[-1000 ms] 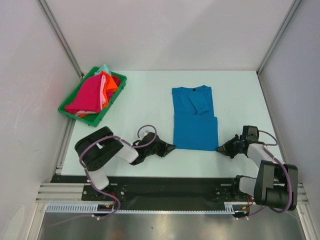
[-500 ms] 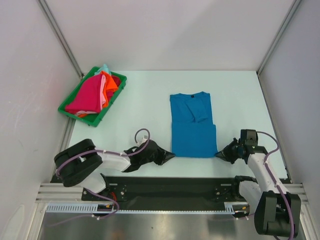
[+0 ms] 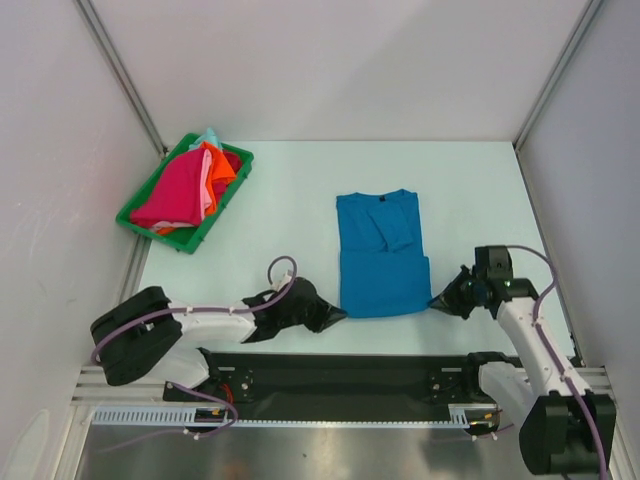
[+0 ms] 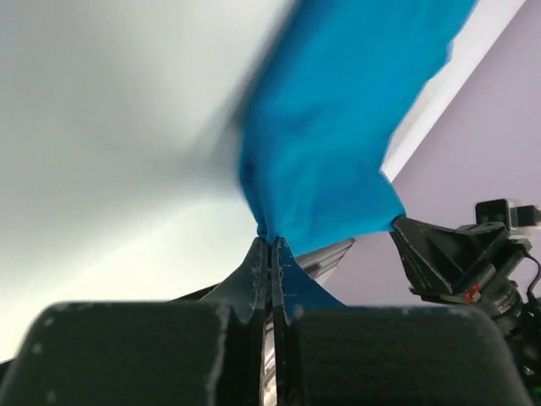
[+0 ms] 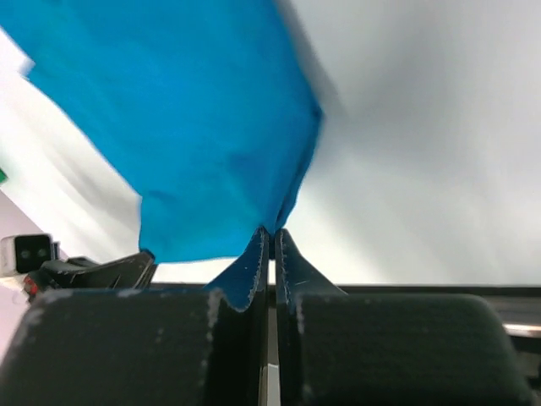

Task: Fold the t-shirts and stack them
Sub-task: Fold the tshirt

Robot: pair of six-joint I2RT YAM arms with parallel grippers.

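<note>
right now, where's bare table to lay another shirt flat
Widest bare table lies between the green tray and the blue t-shirt. A narrower strip runs between it and the right wall, another behind its collar. Crowded: the near edge, where the left gripper and right gripper pinch its corners, and the tray, piled with t-shirts.

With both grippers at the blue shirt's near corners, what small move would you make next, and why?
Probably keep lifting both corners together and start carrying them toward the shirt's far end. The left gripper and right gripper are each shut on a near corner of the blue t-shirt, its near end raised off the table, sleeves folded in.
</note>
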